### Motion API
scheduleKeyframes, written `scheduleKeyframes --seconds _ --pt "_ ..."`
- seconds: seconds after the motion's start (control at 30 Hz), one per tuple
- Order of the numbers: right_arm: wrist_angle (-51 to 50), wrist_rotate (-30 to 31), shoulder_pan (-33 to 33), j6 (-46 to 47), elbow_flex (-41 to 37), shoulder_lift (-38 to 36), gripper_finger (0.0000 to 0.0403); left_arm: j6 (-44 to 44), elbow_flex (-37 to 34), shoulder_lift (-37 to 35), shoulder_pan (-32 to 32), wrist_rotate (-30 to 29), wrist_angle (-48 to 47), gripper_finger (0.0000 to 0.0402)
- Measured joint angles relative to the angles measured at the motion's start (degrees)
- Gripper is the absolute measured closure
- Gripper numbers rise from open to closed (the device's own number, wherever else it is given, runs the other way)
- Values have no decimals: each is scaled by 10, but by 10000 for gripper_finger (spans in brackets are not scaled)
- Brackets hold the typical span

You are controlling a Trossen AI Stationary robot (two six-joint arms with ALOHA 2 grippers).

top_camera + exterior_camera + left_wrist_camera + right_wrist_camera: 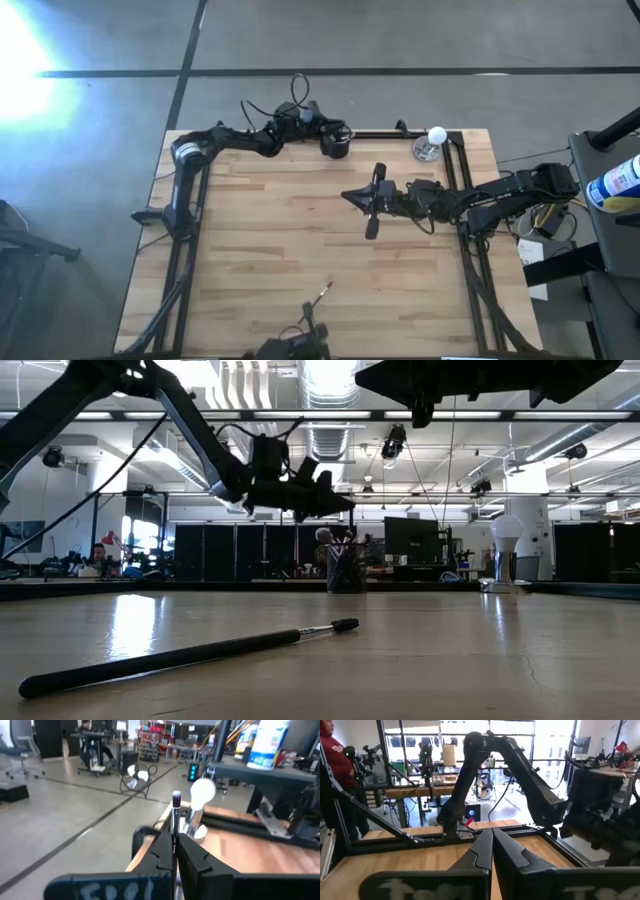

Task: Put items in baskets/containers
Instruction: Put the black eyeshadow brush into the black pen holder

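Pinching 1 brush [175, 815], left gripper [172, 851] hovers near table's [250, 250] far edge; right gripper's [491, 847] jaws shut, seemingly empty.

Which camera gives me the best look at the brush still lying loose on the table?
The low view: the loose brush lies close to the camera, its whole dark handle and small tip visible. The high view shows it only as a tiny sliver near the table's front edge. Neither wrist view shows it.

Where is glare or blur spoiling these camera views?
High view: white glare washes out the floor's top-left corner. Low view: ceiling lights blow out, and the thin black makeup brush lies silhouetted on the wooden table. Left wrist view: background soft.
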Motion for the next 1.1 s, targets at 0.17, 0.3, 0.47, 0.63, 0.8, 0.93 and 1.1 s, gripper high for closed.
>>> scheduleKeyframes --seconds 0.17,0.3,0.47,0.63,0.8,0.93,1.1 --pt "-2 0 0 -11 0 0 394 -1 -1 15 10 2 1 397" --pt "-1 0 0 -18 0 0 394 0 -1 26 11 6 0 397" --pt "-1 0 0 -18 0 0 394 4 -1 37 14 7 0 397" --pt "-2 0 0 -18 0 0 394 -7 -2 40 14 12 -1 377" --pt "-3 0 0 -18 0 0 394 -9 -2 26 16 12 -53 326" --pt "-3 0 0 -18 0 0 394 4 -4 6 19 11 -82 305" --pt "-12 0 0 -15 0 0 394 21 -19 -33 19 12 -121 300"
